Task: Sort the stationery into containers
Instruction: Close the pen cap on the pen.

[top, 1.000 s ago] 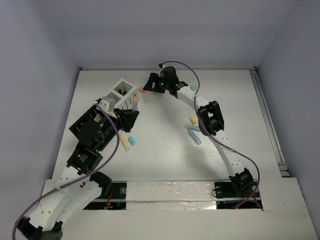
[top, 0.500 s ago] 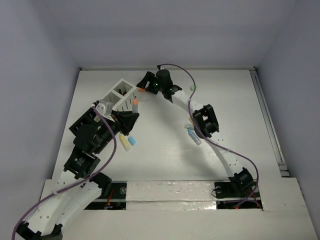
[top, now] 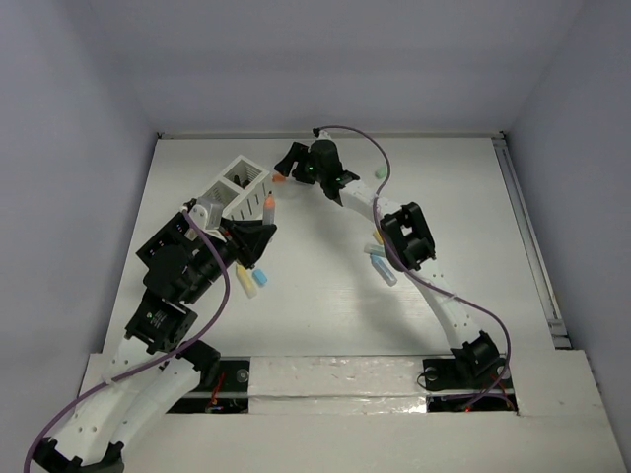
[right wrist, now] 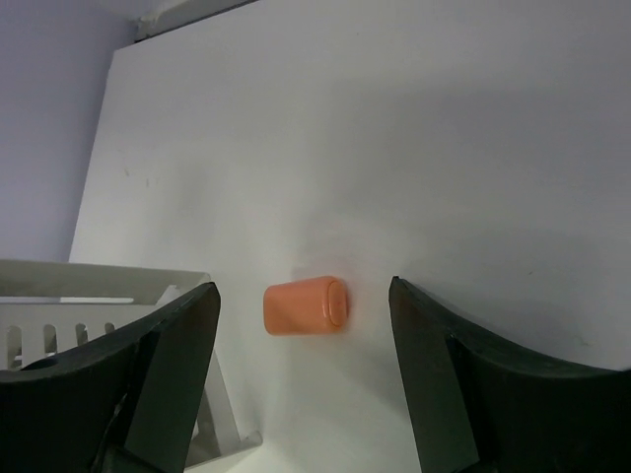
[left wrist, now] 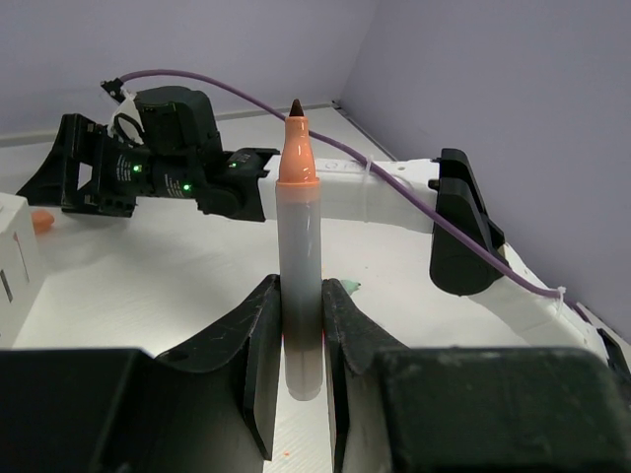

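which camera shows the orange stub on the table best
Right wrist: the orange stub lies large, centred and unblocked. The top view shows only a speck; the left wrist, a small distant bit.

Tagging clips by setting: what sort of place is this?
Probably a robot lab test cell: a white table boxed in by plain walls, two arms bolted at its near edge, scattered stationery pieces for sorting.

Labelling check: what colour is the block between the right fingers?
The block is orange, clearest in the right wrist view.
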